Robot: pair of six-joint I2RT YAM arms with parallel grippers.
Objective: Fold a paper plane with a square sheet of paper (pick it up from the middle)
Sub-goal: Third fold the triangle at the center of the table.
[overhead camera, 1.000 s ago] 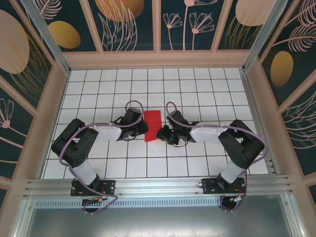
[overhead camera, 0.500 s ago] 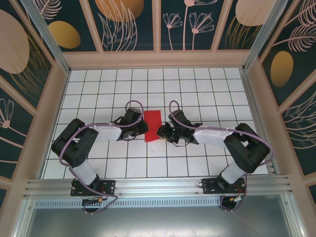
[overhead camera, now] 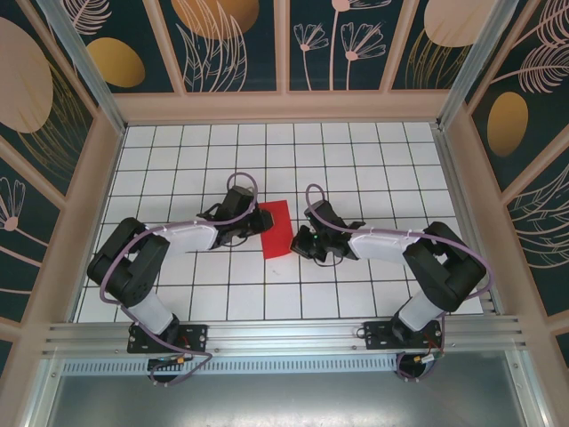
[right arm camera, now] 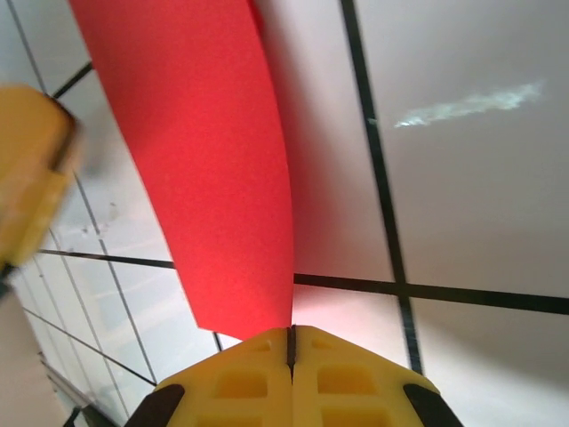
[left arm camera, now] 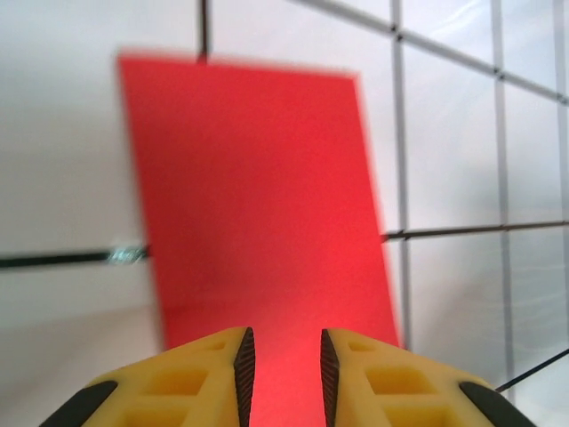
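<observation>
Currently we list 1 folded square sheet of paper (overhead camera: 276, 229), long axis near-to-far, on the desk (overhead camera: 356, 160): right fingers (right arm camera: 258, 378) pinched shut on its right edge, left fingers (left arm camera: 209, 378) narrowly parted, empty, over its left.

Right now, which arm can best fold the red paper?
Right, probably: the right gripper is shut on the edge of the red paper, while the left gripper hovers open over it, holding nothing.
</observation>
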